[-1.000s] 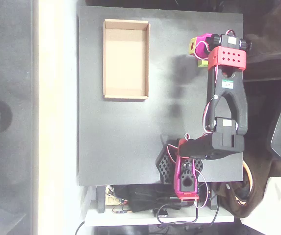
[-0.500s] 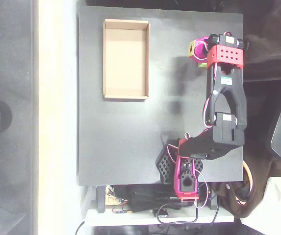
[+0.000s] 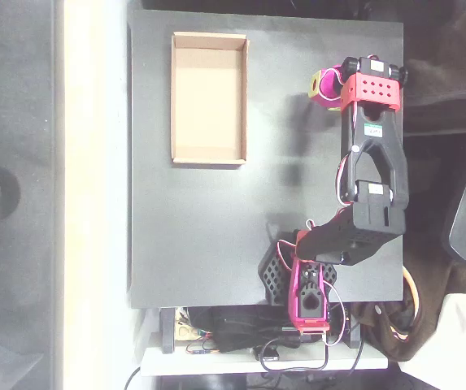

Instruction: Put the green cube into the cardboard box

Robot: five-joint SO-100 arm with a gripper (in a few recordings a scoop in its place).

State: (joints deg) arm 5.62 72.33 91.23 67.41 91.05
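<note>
In the overhead view the magenta claw (image 3: 328,85) sits near the worktop's far right corner, pointing toward the left edge. At its tip shows a small lime patch, probably the green cube (image 3: 317,81), tight against the magenta parts; the view is too blurred to tell whether the claw is closed on it. The red wrist block (image 3: 372,89) follows, then the black arm (image 3: 372,183) with a small white and green label, unreadable. The matte black worktop (image 3: 208,227) carries the cardboard box (image 3: 209,97) near its far left corner, well apart from the claw. Grey floor (image 3: 13,244) lies left; cables (image 3: 257,341) cluster past the near edge.
</note>
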